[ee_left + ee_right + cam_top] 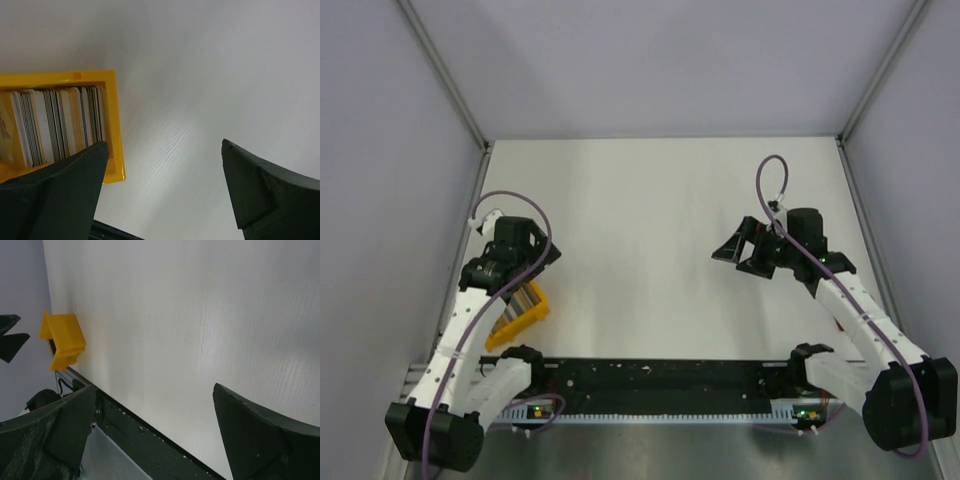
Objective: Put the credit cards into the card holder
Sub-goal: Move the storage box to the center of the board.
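Observation:
Several credit cards (pixel 60 122) stand on edge, packed in a yellow bin (pixel 114 125) at the table's near left; they also show in the top view (pixel 523 298). My left gripper (pixel 164 150) is open and empty, held above the table near the bin, and shows in the top view (pixel 525 260). My right gripper (pixel 154 390) is open and empty above the right side of the table (pixel 740 252). The dark red card holder is not in view in any frame.
The yellow bin (pixel 530 322) sits by the left wall near the black base rail (pixel 660 380); it shows far off in the right wrist view (pixel 62 340). Grey walls close in the white table (pixel 660 220) on three sides.

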Robot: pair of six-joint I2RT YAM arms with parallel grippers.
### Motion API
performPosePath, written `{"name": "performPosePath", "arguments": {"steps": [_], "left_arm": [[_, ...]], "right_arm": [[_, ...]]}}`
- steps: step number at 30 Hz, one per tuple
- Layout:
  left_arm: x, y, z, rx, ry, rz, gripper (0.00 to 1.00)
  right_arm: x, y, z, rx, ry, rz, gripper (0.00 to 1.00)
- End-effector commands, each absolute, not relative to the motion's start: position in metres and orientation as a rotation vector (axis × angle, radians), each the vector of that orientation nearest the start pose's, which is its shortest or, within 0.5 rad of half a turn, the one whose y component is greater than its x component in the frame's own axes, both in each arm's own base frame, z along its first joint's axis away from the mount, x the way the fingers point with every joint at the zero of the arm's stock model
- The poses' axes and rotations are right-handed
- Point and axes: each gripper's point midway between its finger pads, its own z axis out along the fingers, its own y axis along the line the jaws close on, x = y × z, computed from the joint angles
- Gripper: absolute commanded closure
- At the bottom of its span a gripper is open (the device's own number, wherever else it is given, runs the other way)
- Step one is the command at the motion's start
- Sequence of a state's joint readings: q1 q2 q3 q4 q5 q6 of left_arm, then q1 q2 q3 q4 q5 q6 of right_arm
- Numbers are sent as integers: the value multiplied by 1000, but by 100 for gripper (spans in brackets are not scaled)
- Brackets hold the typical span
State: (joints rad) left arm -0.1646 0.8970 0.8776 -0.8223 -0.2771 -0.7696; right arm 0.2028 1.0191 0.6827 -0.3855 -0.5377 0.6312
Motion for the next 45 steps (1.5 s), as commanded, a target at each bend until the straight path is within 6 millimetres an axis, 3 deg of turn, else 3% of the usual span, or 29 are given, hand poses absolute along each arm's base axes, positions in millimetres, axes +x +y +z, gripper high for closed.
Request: {"name": "performPosePath", "arguments": {"steps": [1,9,13,18,21,29,38,41,45], "left_arm": [[231,-14,145,-923,2279,-48,2],[228,8,119,-947,2357,197,2],[231,2,104,-939,2389,170,2],[244,-22,84,-851,2442,0,2],[253,-31,83,-865,2433,-65,4],[286,-84,96,-761,2399,-463,10],[330,-137,106,-663,2411,-657,13],[351,-171,117,-611,2402,-736,14],[376,-219,125,-541,2420,-789,14]], "right_arm": [[241,164,159,187,2346,1024,1],[239,164,150,212,2387,1021,1],[240,164,145,217,2407,1023,1],[240,165,141,214,2426,1022,1],[241,162,144,203,2404,1001,1],[247,143,158,234,2314,856,1],[250,124,154,269,2306,710,1],[250,101,149,344,2329,545,1],[243,35,142,599,2332,198,1]]}}
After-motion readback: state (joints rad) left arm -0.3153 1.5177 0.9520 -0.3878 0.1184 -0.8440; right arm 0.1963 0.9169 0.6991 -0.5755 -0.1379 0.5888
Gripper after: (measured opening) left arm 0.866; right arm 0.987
